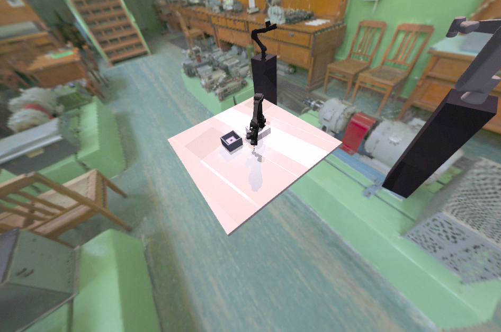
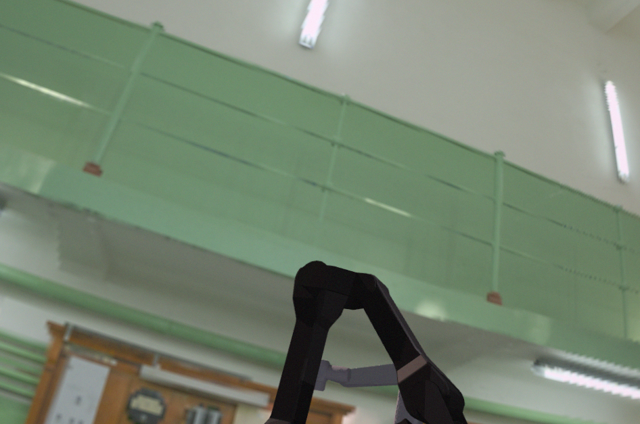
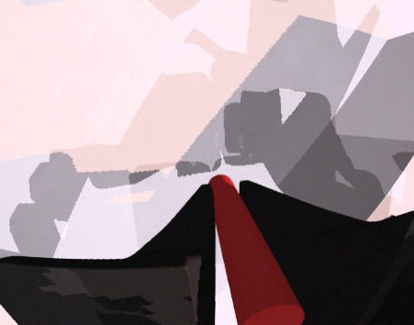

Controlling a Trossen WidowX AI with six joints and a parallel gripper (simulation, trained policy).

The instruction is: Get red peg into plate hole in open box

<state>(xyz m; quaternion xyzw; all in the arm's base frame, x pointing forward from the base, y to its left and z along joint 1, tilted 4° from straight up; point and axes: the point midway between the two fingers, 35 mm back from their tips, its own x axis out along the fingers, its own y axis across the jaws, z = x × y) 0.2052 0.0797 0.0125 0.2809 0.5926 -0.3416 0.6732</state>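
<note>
The red peg (image 3: 253, 262) is between the two black fingers in the wrist view, its near end toward the camera and its far end at the fingertips. My gripper (image 3: 225, 191) (image 1: 253, 147) is shut on it. In the top view the gripper points down low over the table, and the peg cannot be made out there. The open dark box (image 1: 225, 145) stands to the left of the gripper, apart from it. A light plate (image 1: 227, 141) with a small dark hole shows at its bottom. The box is out of the wrist view, and the exterior view shows only the arm's upper links.
The box and the arm's white base block (image 1: 266, 131) stand on a pale pink table top (image 1: 230, 206). The base block is just behind the gripper. Dark pedestals (image 1: 265, 77) (image 1: 437, 146) carrying other arms stand beyond the table's back and right edges.
</note>
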